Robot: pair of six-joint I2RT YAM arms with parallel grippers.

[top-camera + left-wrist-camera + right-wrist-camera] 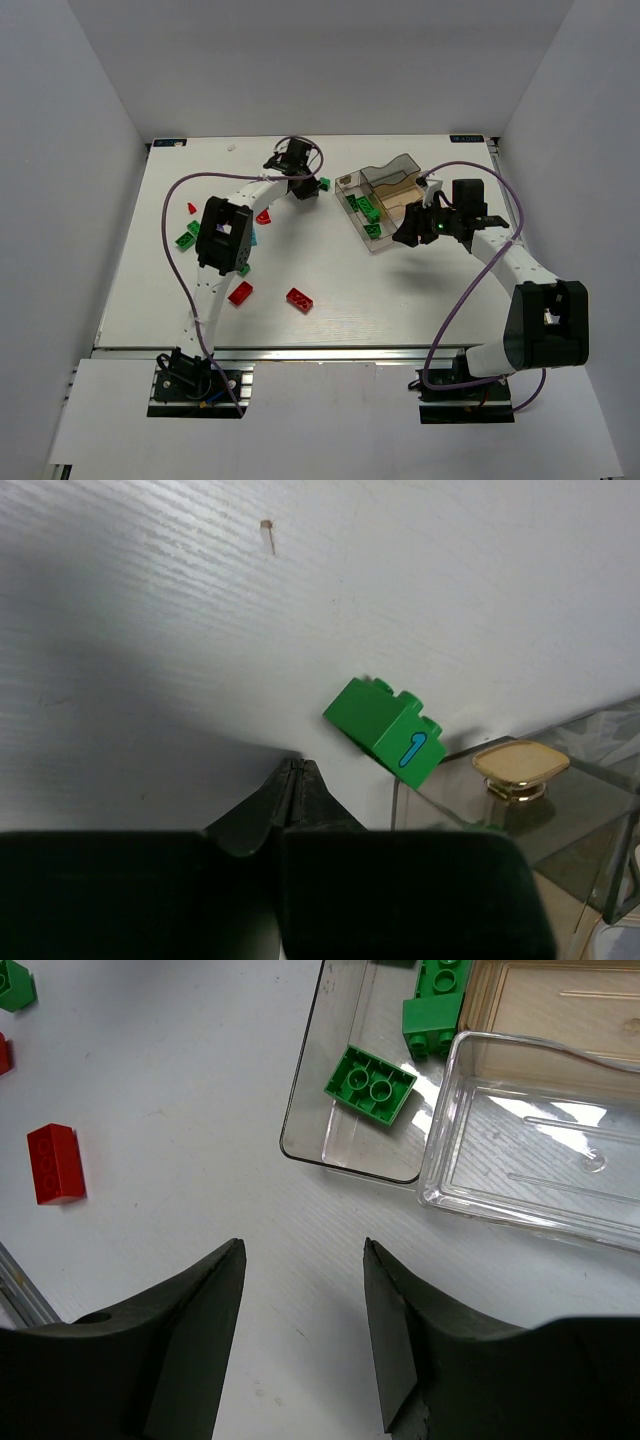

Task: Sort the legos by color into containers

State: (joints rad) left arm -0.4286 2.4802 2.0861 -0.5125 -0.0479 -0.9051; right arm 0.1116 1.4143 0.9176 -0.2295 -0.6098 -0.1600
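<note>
My left gripper (296, 763) is shut with nothing between its fingers. Its tips rest low over the table, just left of a green lego marked with a blue "1" (385, 730). From above, that lego (323, 184) lies between the left gripper (300, 186) and the clear tray (392, 172). The tray's long narrow section (345, 1165) holds green legos (370, 1083), (433, 1010). My right gripper (303, 1245) hangs open and empty over bare table at the tray's near corner (408, 236). Loose red legos (240, 293), (299, 300) lie mid-table.
More loose legos sit on the left half: red ones (263, 216), (192, 208), green ones (187, 238), (244, 270) and a cyan one (253, 237) partly under the left arm. A gold-coloured piece (520, 767) sits at the tray's corner. White walls enclose the table.
</note>
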